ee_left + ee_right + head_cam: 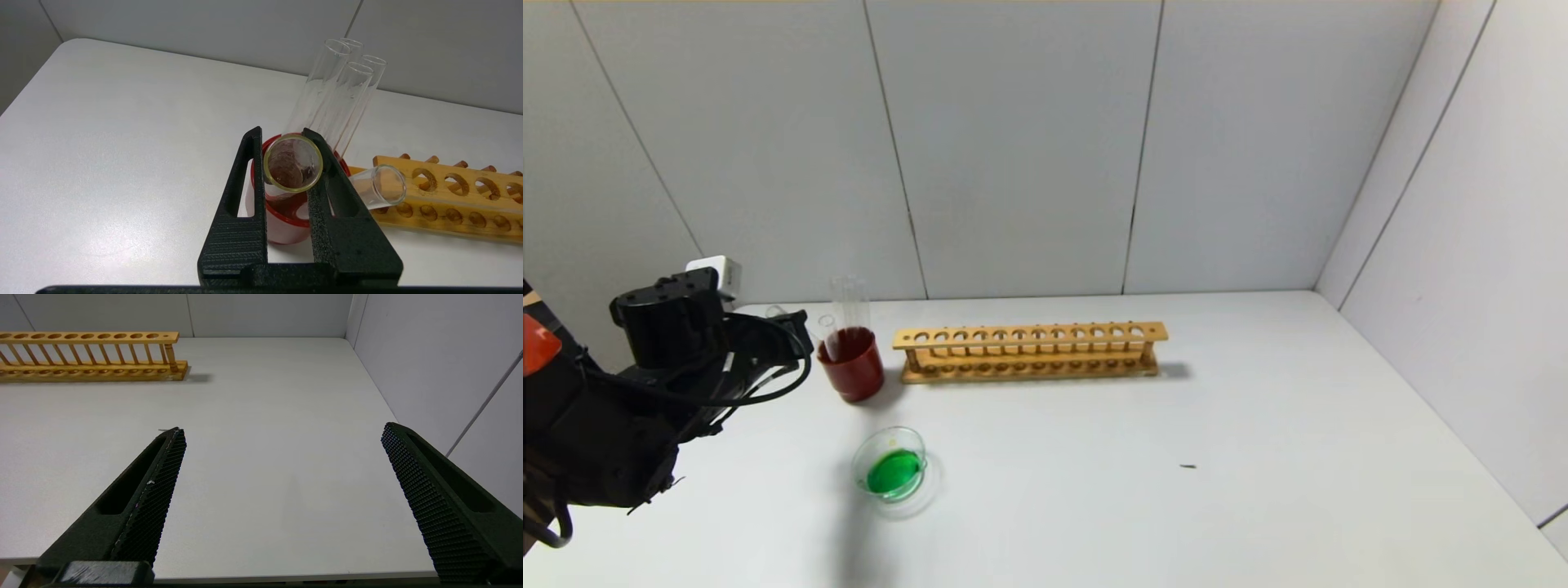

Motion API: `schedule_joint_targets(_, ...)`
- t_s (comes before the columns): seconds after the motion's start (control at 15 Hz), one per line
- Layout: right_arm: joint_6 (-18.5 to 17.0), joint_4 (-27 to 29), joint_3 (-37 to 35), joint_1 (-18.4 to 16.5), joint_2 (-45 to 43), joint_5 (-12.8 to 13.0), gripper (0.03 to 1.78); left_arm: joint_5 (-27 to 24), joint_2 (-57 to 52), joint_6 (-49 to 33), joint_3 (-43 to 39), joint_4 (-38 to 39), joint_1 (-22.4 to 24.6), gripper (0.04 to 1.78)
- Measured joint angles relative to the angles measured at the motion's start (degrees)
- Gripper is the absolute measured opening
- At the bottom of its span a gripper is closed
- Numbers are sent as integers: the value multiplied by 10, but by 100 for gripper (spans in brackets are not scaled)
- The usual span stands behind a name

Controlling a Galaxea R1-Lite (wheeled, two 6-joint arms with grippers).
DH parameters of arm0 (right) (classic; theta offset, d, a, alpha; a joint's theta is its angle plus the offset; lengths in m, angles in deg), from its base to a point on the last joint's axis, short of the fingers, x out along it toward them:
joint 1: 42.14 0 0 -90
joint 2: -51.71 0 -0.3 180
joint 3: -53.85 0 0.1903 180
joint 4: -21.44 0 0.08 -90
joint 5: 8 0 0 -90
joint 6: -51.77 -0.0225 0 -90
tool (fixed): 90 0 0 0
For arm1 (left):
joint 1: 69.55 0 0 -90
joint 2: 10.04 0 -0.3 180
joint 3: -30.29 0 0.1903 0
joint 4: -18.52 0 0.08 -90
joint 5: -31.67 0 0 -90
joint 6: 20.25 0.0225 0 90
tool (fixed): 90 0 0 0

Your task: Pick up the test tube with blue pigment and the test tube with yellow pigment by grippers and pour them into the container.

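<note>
My left gripper (pixel 796 331) is shut on a clear test tube (pixel 292 163) with a yellow-tinted rim. The tube's mouth faces the left wrist camera and its lower end dips into the dark red cup (pixel 282 228). I see no liquid column in it. Four empty clear tubes (pixel 339 90) stand in the cup, and one (pixel 378 188) leans out toward the rack. No tube with teal-blue or yellow liquid shows. The container (pixel 890 430), a clear glass dish, holds green liquid in front of the red cup (pixel 852 371). My right gripper (pixel 282 430) is open and empty over bare table.
An empty wooden tube rack (pixel 1029 351) stands right of the red cup; it also shows in the right wrist view (pixel 90 355). A white block (pixel 715 273) sits on my left arm. Walls close the back and right sides.
</note>
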Motion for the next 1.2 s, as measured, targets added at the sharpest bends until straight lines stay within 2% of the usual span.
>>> schedule_joint_targets(0.4,0,0,0,0,0,0,175,0,29,1,1,42,0,34)
schedule_joint_targets(0.6,0,0,0,0,0,0,175,0,34,1,2,42,0,44)
schedule_joint_targets(0.73,0,0,0,0,0,0,175,0,37,1,2,43,0,66)
schedule_joint_targets(1.0,0,0,0,0,0,0,175,-2,38,1,2,46,0,133)
schedule_joint_targets(1.2,0,0,0,0,0,0,175,-2,36,1,2,47,0,165)
